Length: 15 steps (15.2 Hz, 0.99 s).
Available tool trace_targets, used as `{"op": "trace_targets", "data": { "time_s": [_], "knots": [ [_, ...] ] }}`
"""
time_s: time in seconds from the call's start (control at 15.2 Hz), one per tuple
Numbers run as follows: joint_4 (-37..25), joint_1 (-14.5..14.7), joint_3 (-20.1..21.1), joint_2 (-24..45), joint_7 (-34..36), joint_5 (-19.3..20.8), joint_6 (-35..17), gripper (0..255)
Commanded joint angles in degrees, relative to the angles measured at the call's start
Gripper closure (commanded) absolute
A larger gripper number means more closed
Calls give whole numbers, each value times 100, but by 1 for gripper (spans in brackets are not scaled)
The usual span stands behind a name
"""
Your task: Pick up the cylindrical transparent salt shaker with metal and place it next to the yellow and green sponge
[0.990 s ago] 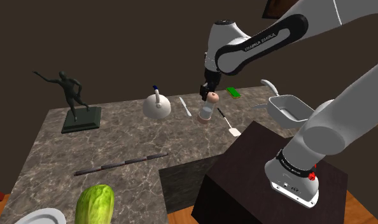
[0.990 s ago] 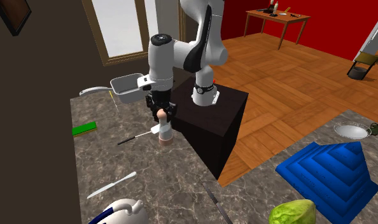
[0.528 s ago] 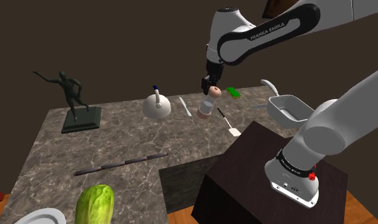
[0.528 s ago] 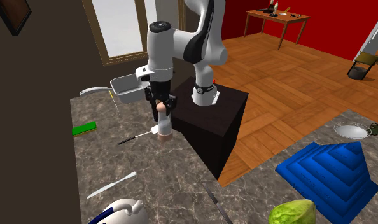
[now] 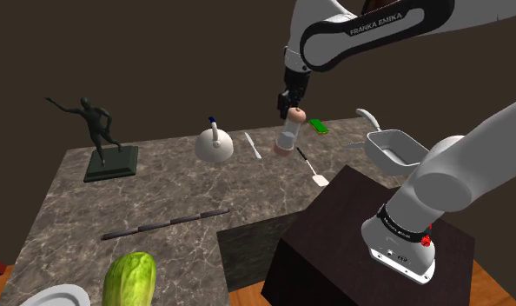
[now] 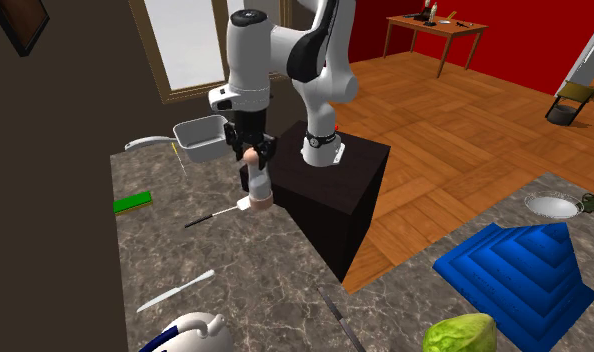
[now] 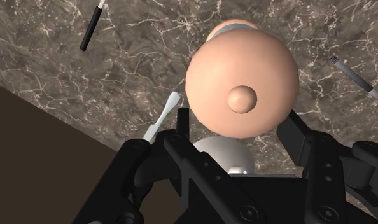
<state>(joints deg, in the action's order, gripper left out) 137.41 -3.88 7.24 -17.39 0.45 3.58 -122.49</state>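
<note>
Shoulder view, hand (image 5: 290, 109) clamped on salt shaker (image 5: 288, 137) over counter (image 5: 178, 187), spatula (image 5: 314, 172) and knife (image 5: 252, 145) beside, sponge (image 5: 318, 125) beyond.

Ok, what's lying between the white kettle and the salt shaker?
A white knife lies between the kettle and the held salt shaker, in the shoulder view.

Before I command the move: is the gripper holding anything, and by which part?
Yes: the gripper clasps the salt shaker by its rounded pinkish top.

Shoulder view: statue (image 5: 98, 139) left, teapot (image 5: 215, 144) mid, shaker (image 5: 290, 135) above counter (image 5: 178, 182) w/ sponge (image 5: 318, 125) behind, tub (image 5: 395, 148) right, lettuce (image 5: 129, 278) front.
</note>
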Motion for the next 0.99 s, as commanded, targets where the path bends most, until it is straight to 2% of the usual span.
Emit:
{"op": "trace_targets", "data": {
  "time_s": [0.0,0.33,0.92],
  "knots": [
    [-114,9,2,-64,-9,-16,179,255],
    [-371,14,-10,-176,-50,-39,546,255],
    [-708,-522,-866,209,-1294,194,404,255]
  ]
}}
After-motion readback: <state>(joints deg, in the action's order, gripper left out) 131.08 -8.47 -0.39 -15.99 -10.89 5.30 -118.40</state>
